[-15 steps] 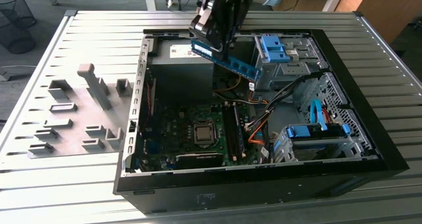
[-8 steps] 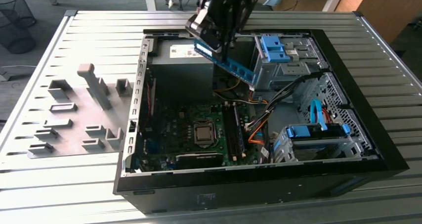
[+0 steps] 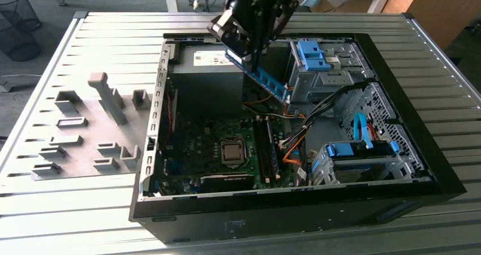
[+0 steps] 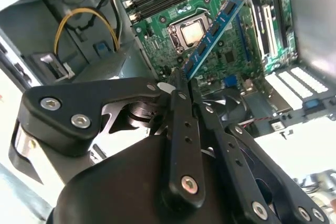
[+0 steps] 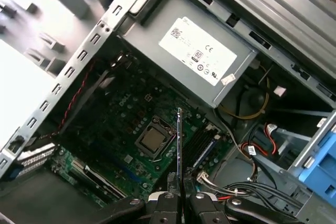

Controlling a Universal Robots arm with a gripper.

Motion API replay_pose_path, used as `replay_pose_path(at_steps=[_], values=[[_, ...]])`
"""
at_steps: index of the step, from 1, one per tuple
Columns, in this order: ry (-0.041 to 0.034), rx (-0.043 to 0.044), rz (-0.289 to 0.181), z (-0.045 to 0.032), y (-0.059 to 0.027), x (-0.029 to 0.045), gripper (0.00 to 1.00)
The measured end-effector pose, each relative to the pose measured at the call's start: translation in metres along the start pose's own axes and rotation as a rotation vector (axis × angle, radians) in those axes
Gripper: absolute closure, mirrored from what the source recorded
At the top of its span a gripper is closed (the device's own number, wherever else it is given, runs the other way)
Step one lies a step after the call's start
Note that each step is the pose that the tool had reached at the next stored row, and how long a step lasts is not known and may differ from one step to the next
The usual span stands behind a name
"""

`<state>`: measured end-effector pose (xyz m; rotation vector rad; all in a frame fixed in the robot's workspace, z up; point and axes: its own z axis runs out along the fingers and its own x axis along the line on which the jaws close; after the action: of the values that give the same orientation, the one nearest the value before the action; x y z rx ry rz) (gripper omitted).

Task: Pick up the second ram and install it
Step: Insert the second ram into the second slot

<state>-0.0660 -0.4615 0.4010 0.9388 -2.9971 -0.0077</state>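
While the long, thin blue-green circuit-board stick of the second ram is carried above the open black computer case, it is held near its middle between the jaws of the black gripper, which are closed tight on its edge. In the exterior view the stick is seen tilted, one end pointing down toward the green motherboard and the black memory slots on the exterior view's right of the square silver processor. In the first wrist view the stick is seen edge-on over the board. Because only a part near the middle is gripped, a slip or twist is judged possible on contact. A misaligned stick could be jammed against the slot latches, or the orange and black cables just beside the slots could be snagged.
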Motion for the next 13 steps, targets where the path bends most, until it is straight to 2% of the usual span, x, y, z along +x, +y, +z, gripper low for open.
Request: replay_pose_path(at_steps=[13], values=[[0.0009, 0.0031, 0.232, 0.0033, 0.0000, 0.0000, 0.86]])
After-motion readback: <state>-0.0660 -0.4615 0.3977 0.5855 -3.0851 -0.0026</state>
